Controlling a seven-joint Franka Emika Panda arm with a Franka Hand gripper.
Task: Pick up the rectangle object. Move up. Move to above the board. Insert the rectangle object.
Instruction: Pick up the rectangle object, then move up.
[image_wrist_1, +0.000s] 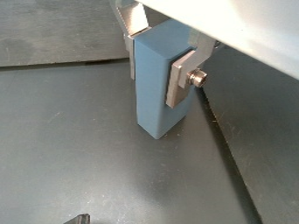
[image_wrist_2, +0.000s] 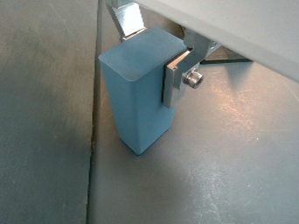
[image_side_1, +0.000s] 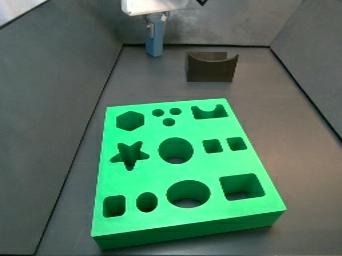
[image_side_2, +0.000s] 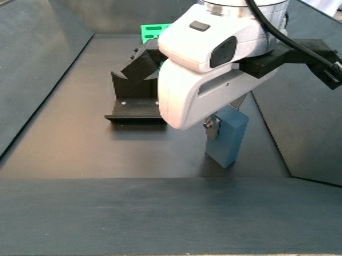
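Observation:
The rectangle object (image_wrist_1: 152, 101) is a slim, tall light-blue block standing upright near the back wall. It shows in both wrist views (image_wrist_2: 135, 105) and both side views (image_side_1: 155, 44) (image_side_2: 227, 142). My gripper (image_wrist_1: 156, 63) (image_wrist_2: 152, 52) comes down over its upper part, with one silver finger plate on each side, closing on it. Its lower end is at the grey floor; I cannot tell if it touches. The gripper also shows in the side views (image_side_1: 155, 28) (image_side_2: 219, 120). The green board (image_side_1: 154, 176) with cut-out holes lies flat well away from the block, and its edge shows behind the arm (image_side_2: 150, 33).
The dark fixture (image_side_1: 209, 65) (image_side_2: 134, 88) stands on the floor between the block and the board, off to the side of the block. Grey walls enclose the floor on the sides and back. A floor seam (image_wrist_2: 93, 131) runs past the block.

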